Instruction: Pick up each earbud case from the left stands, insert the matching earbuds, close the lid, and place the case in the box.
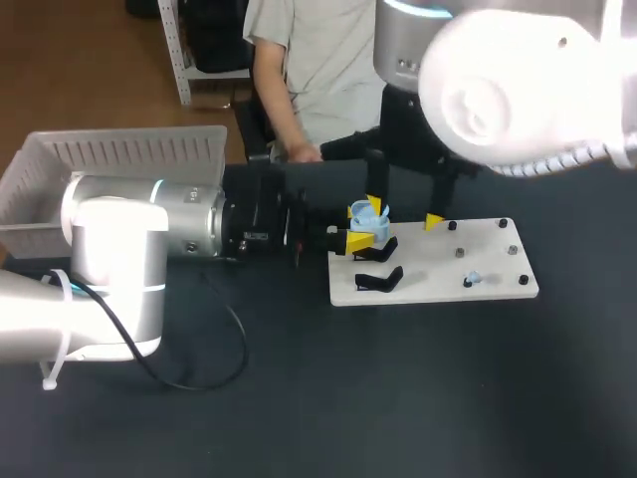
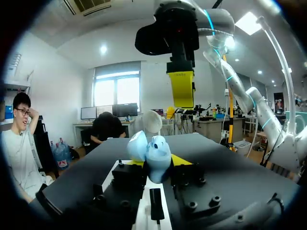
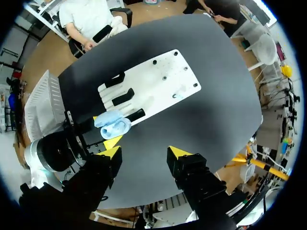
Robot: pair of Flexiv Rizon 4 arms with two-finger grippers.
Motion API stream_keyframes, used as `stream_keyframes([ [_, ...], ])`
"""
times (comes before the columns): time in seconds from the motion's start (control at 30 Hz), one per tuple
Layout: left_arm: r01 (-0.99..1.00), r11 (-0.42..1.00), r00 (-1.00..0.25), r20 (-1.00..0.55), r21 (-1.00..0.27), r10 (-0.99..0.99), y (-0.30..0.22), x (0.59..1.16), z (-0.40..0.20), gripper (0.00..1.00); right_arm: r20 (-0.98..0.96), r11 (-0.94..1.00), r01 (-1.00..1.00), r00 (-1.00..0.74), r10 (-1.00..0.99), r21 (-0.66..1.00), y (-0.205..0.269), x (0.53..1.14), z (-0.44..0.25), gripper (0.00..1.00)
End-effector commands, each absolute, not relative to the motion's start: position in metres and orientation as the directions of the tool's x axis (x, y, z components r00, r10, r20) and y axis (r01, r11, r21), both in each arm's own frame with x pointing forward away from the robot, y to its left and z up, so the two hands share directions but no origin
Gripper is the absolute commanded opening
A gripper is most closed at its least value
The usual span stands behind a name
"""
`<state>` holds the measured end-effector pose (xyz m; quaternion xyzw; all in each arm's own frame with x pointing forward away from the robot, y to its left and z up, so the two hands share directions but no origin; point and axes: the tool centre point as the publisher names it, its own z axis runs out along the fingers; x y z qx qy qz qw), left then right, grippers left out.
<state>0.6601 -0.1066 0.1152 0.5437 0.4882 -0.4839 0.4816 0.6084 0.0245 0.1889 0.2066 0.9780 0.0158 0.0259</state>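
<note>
A small earbud case [image 1: 366, 213] of smooth, glossy pale-blue plastic, rounded like a pebble, is gripped by the left gripper [image 1: 363, 239], whose yellow tips are pressed against it from two sides. In the left wrist view its lid is seen hinged open. The case is held at the left end of a flat, matte white board [image 1: 438, 261], just beside the black stands [image 1: 379, 280], which are shaped as short angled bars. Several small dark round studs [image 1: 460, 252] are set into the board's right half, and a tiny pale-blue earbud [image 1: 473, 279] is seen lying among them, well apart from the case. The right gripper [image 3: 144, 153] is held open above the board, its blocky black fingers capped with yellow wedges and set wide apart with nothing between them. In the head view one tip is seen close to the case and the other near the board's far edge. A white plastic box [image 1: 119, 154] with slatted walls is placed at the far-left corner of the worktop [image 1: 398, 398], behind the left arm. The worktop is covered in a dark, dull surface, and a thin black cable [image 1: 234, 339] is looped on it beside the left arm. The board is set well in from the worktop's near and right edges, with dark surface shown on both sides. The stretch between board and box is taken up by the left arm.
</note>
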Motion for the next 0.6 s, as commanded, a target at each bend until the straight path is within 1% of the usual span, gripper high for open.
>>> stream_keyframes([
  [0.03, 0.997, -0.058, 0.055, -0.996, 0.051, 0.066, -0.107, 0.66, 0.115, 0.0, -0.142, 0.939, 0.322, -0.931, 0.337, 0.119, 0.001, 0.584, 0.183, 0.61],
  [0.07, 0.997, -0.058, 0.055, -0.996, 0.051, 0.066, -0.107, 0.66, 0.115, 0.0, -0.166, 0.949, 0.29, -0.937, 0.308, 0.123, -0.002, 0.581, 0.182, 0.58],
  [0.1, 0.997, -0.058, 0.055, -0.996, 0.051, 0.066, -0.107, 0.66, 0.115, 0.0, -0.172, 0.954, 0.266, -0.942, 0.287, 0.134, -0.006, 0.58, 0.182, 0.47],
  [0.13, 0.997, -0.058, 0.055, -0.996, 0.051, 0.066, -0.107, 0.66, 0.115, 0.0, -0.169, 0.959, 0.249, -0.948, 0.27, 0.135, -0.011, 0.58, 0.181, 0.44],
  [0.2, 0.997, -0.058, 0.055, -0.996, 0.051, 0.066, -0.107, 0.66, 0.115, 0.0, -0.158, 0.967, 0.215, -0.959, 0.236, 0.137, -0.021, 0.58, 0.177, 0.45],
  [0.23, 0.997, -0.058, 0.055, -0.996, 0.051, 0.066, -0.107, 0.66, 0.115, 0.0, -0.15, 0.971, 0.203, -0.964, 0.221, 0.126, -0.026, 0.581, 0.174, 0.5],
  [0.27, 0.997, -0.058, 0.055, -0.996, 0.051, 0.066, -0.107, 0.66, 0.115, 0.0, -0.148, 0.975, 0.18, -0.969, 0.199, 0.13, -0.031, 0.581, 0.172, 0.51],
  [0.37, 0.997, -0.058, 0.055, -0.996, 0.051, 0.066, -0.107, 0.66, 0.115, 0.0, -0.138, 0.984, 0.12, -0.981, 0.138, 0.133, -0.042, 0.582, 0.165, 0.49],
  [0.6, 0.997, -0.058, 0.055, -0.996, 0.051, 0.066, -0.107, 0.66, 0.115, 0.0, -0.11, 0.995, -0.017, -0.994, -0.006, 0.096, -0.071, 0.587, 0.142, 0.47],
])
